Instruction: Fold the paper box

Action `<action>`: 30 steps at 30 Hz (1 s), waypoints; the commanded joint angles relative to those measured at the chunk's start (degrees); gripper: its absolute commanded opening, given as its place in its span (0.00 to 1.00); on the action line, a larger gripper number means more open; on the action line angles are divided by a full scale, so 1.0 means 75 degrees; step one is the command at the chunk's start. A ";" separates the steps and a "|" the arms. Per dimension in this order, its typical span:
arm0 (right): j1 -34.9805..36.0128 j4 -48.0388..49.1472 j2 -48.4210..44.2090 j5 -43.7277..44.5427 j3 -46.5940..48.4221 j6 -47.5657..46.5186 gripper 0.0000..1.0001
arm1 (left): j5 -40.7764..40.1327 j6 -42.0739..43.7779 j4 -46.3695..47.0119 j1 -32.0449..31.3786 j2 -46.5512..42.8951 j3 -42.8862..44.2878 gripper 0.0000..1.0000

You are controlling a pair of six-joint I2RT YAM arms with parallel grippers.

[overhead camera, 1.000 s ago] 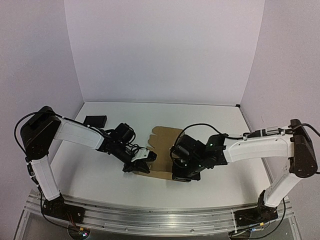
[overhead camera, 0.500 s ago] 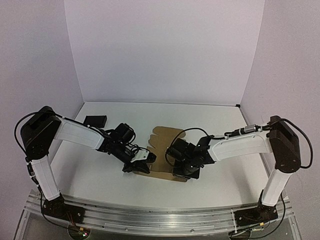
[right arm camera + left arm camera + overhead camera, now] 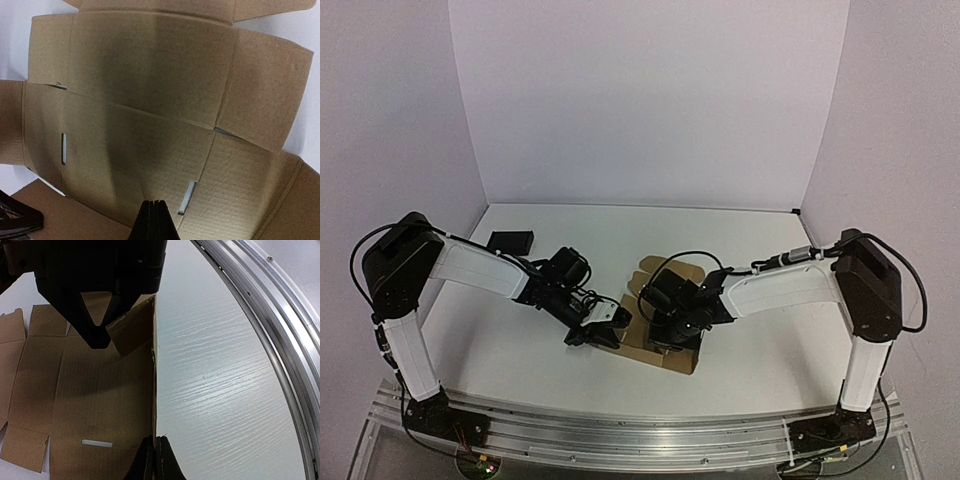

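Left fingers [image 3: 146,463] pinch the side edge of the paper box [image 3: 90,390]; right fingers [image 3: 150,225] closed together, tips against its flat panel on the table [image 3: 215,390]

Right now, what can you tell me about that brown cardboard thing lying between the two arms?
The paper box is a plain brown corrugated cardboard sheet, die-cut with creased panels, side flaps and a few narrow slits. It lies mostly flat on the white table, near the middle. One edge panel stands upright, pinched by the shut left gripper. The right gripper, also shut, points down onto a middle panel and seems to press it.
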 commanded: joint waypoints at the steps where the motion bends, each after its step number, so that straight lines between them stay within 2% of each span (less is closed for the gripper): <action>1: -0.0019 -0.0149 -0.0975 0.0413 -0.0150 -0.0448 0.02 | -0.0284 -0.0354 -0.0027 -0.0038 0.0088 0.0135 0.00; 4: -0.0014 -0.1082 -0.1190 0.0679 0.0311 -0.0583 0.11 | -0.0511 -0.0601 -0.0049 -0.0036 0.0048 0.0103 0.00; 7: -0.0012 -0.1692 -0.1301 0.0656 0.0443 -0.0141 0.23 | -0.0660 -0.0873 0.0108 -0.0036 -0.0009 0.0025 0.00; 15: 0.0101 -0.1830 -0.0815 0.0247 0.0736 0.0567 0.40 | -0.0577 -0.0956 0.0138 -0.0036 0.0006 0.0034 0.00; 18: 0.0108 -0.1834 -0.0520 0.0244 0.0828 0.0583 0.38 | -0.0485 -0.0855 0.0112 -0.0036 -0.0004 0.0030 0.00; 26: 0.0108 -0.1834 0.0079 0.0409 0.1198 0.0317 0.19 | -0.0378 -0.0709 -0.0001 -0.0036 -0.0055 0.0065 0.01; 28: 0.0108 -0.1833 0.0059 0.0555 0.1156 0.0320 0.14 | -0.0349 -0.0709 -0.0113 -0.0036 -0.0083 0.0130 0.06; 30: 0.0108 -0.1834 0.0034 0.0631 0.1188 0.0237 0.09 | -0.0265 -0.0698 -0.0347 -0.0037 -0.0138 0.0253 0.17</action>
